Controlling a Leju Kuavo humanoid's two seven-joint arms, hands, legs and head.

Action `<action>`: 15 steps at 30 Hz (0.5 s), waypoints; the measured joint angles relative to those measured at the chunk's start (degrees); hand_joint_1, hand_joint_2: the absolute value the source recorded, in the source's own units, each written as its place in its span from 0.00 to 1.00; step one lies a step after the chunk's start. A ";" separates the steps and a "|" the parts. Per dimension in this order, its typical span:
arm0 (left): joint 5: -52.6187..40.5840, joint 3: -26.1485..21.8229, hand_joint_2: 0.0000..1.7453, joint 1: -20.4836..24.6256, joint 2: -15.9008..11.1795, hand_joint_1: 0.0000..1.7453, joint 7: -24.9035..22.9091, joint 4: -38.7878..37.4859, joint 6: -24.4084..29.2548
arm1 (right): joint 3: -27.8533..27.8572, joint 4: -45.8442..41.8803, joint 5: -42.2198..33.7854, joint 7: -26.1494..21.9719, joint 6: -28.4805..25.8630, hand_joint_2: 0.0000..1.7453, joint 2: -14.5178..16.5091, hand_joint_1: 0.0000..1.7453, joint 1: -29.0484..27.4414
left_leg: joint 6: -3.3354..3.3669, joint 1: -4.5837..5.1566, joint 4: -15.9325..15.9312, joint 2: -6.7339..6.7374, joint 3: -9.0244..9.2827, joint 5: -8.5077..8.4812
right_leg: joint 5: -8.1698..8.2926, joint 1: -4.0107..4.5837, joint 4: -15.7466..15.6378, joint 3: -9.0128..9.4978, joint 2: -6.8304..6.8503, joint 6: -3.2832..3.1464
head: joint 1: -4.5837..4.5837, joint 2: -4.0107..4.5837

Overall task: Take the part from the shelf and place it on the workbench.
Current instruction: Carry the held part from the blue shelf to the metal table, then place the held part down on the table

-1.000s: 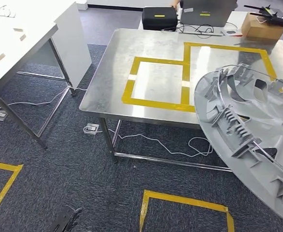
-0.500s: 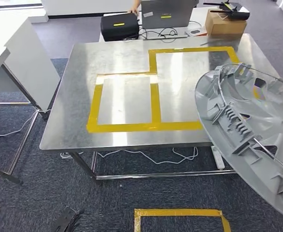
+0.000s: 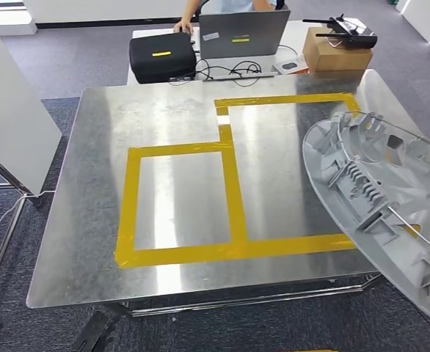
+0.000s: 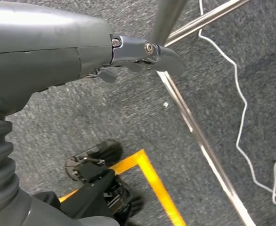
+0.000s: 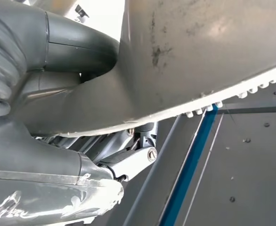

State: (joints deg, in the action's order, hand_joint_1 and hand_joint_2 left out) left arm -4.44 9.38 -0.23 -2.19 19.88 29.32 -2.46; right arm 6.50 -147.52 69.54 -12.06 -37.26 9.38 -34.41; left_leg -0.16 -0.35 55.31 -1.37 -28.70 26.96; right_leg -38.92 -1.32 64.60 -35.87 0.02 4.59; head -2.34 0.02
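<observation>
The part (image 3: 384, 205) is a large round grey plastic disc with ribs and fins, tilted at the right of the head view, its inner edge over the right end of the workbench (image 3: 91, 191). In the right wrist view my right hand (image 5: 69, 101) grips the part (image 5: 200, 52) at its rim, thumb on one face and fingers (image 5: 129, 162) under the other. The steel workbench top carries two joined yellow tape rectangles (image 3: 230, 198). My left hand (image 4: 93, 52) hangs low over the carpet and holds nothing, its fingers apart.
Beyond the workbench stand a black case (image 3: 161, 56), a laptop (image 3: 243, 33) and a cardboard box (image 3: 332, 55), with a person's hand (image 3: 182, 28) by the case. A white panel (image 3: 13, 125) stands at the left. Table bars (image 4: 200, 136), a white cable (image 4: 241, 113) and yellow floor tape (image 4: 158, 183) lie below.
The camera has moved up to the workbench, which is now nearer and more central. The part stays in my right hand at the right; the left hand still hangs.
</observation>
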 joint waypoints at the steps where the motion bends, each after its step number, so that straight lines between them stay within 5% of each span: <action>1: -0.04 -0.12 1.00 -0.28 0.02 0.00 -0.05 -0.01 0.03 | -0.25 0.09 0.32 0.95 0.11 1.00 -0.30 1.00 -0.05 | -0.30 0.08 0.27 -0.05 0.75 0.92 | 5.96 -0.08 -2.26 -1.07 0.40 -0.10 | -0.08 -0.01; 2: -0.13 -0.26 1.00 -0.58 -0.03 0.00 -0.13 -0.01 0.14 | -0.60 0.20 0.72 2.36 0.35 1.00 -0.73 1.00 -0.20 | -0.55 0.22 0.44 -0.08 1.25 1.76 | 11.12 -0.16 -3.77 -1.55 0.68 -0.48 | 0.03 0.00; 3: -0.27 -0.38 1.00 -0.93 -0.09 0.00 -0.28 0.01 0.30 | -1.04 0.27 1.12 4.20 0.88 1.00 -1.31 1.00 -0.43 | -0.78 0.36 0.65 -0.10 1.57 2.40 | 14.59 -0.19 -4.48 -1.72 0.91 -0.99 | 0.24 -0.01; 4: -0.43 -0.52 1.00 -1.29 -0.15 0.00 -0.47 0.07 0.53 | -1.48 0.29 1.38 6.22 1.83 1.00 -1.91 1.00 -0.64 | -0.95 0.39 0.93 -0.14 1.67 2.63 | 15.17 -0.19 -4.53 -1.50 0.97 -1.57 | 0.43 -0.01; 7: -0.86 -1.37 1.00 -2.35 -0.16 0.00 -1.23 0.72 1.09 | -2.22 0.20 0.06 12.10 8.81 1.00 -3.55 1.00 -1.37 | -1.68 0.32 5.23 0.11 -1.01 2.47 | 14.69 -0.38 -4.80 -0.65 1.43 -2.49 | 0.70 -0.01; 11: -1.71 -3.30 1.00 -3.41 -0.14 0.00 -2.36 2.21 1.14 | -2.15 0.19 -2.71 16.37 23.09 1.00 -5.17 1.00 -3.53 | -2.24 0.29 17.09 0.64 -8.96 8.27 | 13.86 -0.29 -5.30 0.37 2.80 -3.44 | 0.80 0.00; 13: -2.28 -4.35 1.00 -3.73 -0.21 0.00 -2.74 2.81 0.96 | -1.98 0.23 -3.36 17.95 29.44 1.00 -6.19 1.00 -5.10 | -1.98 0.33 16.91 0.74 -9.84 7.03 | 13.52 -0.11 -5.31 0.83 3.42 -3.58 | 0.84 0.00; 15: -2.73 -5.21 1.00 -3.85 -0.36 0.00 -2.87 3.29 0.77 | -1.76 0.25 -3.52 18.98 32.98 1.00 -7.14 1.00 -6.46 | -1.30 0.57 10.43 2.20 -7.09 2.53 | 13.28 0.08 -5.33 1.39 4.03 -3.52 | 0.86 0.00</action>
State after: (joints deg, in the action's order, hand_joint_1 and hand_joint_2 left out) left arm -7.17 4.17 -4.08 -2.55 17.01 32.62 -1.69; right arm 4.74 -147.27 66.02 6.92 -4.28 2.24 -40.87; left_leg -1.45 0.22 65.74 0.83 -35.79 29.49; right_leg -25.63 -1.23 59.28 -34.48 4.05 1.07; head -1.48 0.02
